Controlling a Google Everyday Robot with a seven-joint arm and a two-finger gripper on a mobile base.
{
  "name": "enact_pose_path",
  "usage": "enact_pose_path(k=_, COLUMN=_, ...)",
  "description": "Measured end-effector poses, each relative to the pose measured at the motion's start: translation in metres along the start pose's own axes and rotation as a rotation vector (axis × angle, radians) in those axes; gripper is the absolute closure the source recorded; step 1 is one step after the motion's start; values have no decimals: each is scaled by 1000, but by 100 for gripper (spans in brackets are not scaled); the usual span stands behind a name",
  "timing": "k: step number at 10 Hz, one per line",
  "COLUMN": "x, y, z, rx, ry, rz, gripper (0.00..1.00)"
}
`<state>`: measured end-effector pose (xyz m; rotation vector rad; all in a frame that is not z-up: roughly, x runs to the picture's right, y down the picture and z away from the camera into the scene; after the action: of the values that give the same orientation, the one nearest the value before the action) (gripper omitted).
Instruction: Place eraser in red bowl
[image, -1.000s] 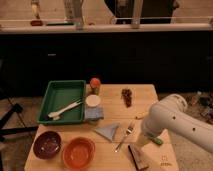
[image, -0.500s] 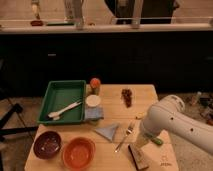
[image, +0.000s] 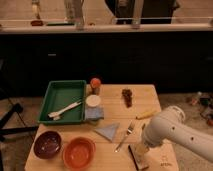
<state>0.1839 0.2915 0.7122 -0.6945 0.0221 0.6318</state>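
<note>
The eraser (image: 138, 158), a tan block with a black strip along its left side, lies at the front edge of the wooden table (image: 150, 95), right of centre. My gripper (image: 142, 149) reaches down from the white arm (image: 172, 132) right over the eraser's far end; I cannot tell whether it touches it. The red bowl (image: 78, 152) sits empty at the front left of the table, about a bowl's width left of the eraser.
A dark maroon bowl (image: 47, 144) sits left of the red bowl. A green tray (image: 75, 114) holding a white utensil is at back left. An orange-capped bottle (image: 95, 85), a white cup (image: 93, 101), a blue-grey cloth (image: 107, 131), a fork (image: 124, 137), a yellow item (image: 146, 114) and a dark item (image: 128, 96) lie mid-table.
</note>
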Motion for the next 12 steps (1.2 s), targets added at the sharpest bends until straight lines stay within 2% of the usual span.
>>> enact_pose_path(k=1, x=10, y=5, z=15, rx=-11, ry=-2, rz=46, gripper=38)
enact_pose_path(k=3, x=30, y=16, z=30, rx=-23, ry=-7, rz=136, gripper=38)
enact_pose_path(k=5, x=40, y=22, z=33, rx=-35, ry=-12, rz=191, gripper=38)
enact_pose_path(k=8, x=54, y=38, z=35, rx=-56, ry=-8, rz=221, gripper=38)
enact_pose_path(k=12, x=44, y=59, z=53, rx=-97, ry=19, rz=204, gripper=38)
